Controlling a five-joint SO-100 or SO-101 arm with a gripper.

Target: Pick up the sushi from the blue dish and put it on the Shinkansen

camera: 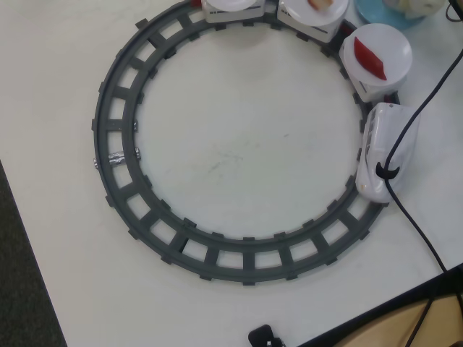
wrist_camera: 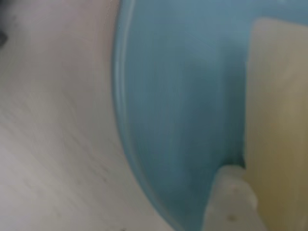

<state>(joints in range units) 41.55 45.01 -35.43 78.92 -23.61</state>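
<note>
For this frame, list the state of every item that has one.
Shinkansen: on the track, at the right in the overhead view.
Plate behind it: carries a red piece.
Blue dish: holds the sushi.
Gripper: one pale finger beside the sushi; open or shut unclear.

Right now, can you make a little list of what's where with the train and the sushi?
train: white Shinkansen on the grey track, right side of the overhead view
cars: round white plates; one carries a red piece
dish: blue, close under the wrist camera, blurred
sushi: cream piece on the dish
gripper: pale finger beside the sushi; open or shut unclear
</note>
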